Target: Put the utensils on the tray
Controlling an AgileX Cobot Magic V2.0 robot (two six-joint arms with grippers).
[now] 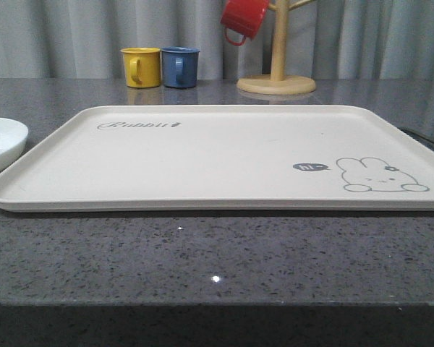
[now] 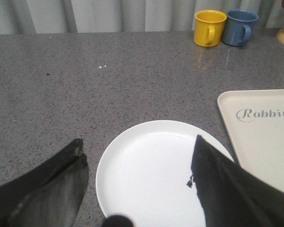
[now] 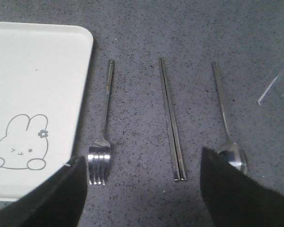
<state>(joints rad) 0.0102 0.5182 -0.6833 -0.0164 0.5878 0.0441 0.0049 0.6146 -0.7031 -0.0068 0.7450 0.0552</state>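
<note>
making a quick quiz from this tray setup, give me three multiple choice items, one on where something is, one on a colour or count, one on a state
1. Where do the fork, chopsticks and spoon lie?
A. on the tray
B. on the counter beside the tray
C. on the white plate

2. How many mugs stand on the counter behind the tray?
A. one
B. two
C. four

3. How is the right gripper?
A. open, above the utensils
B. shut on the fork
C. shut on the spoon

Answers:
1 B: all three rest on the grey counter, past the tray's rabbit corner.
2 B: a yellow mug and a blue mug stand side by side; the red mug hangs on the wooden rack.
3 A: its fingers are spread wide with nothing between them.
</note>
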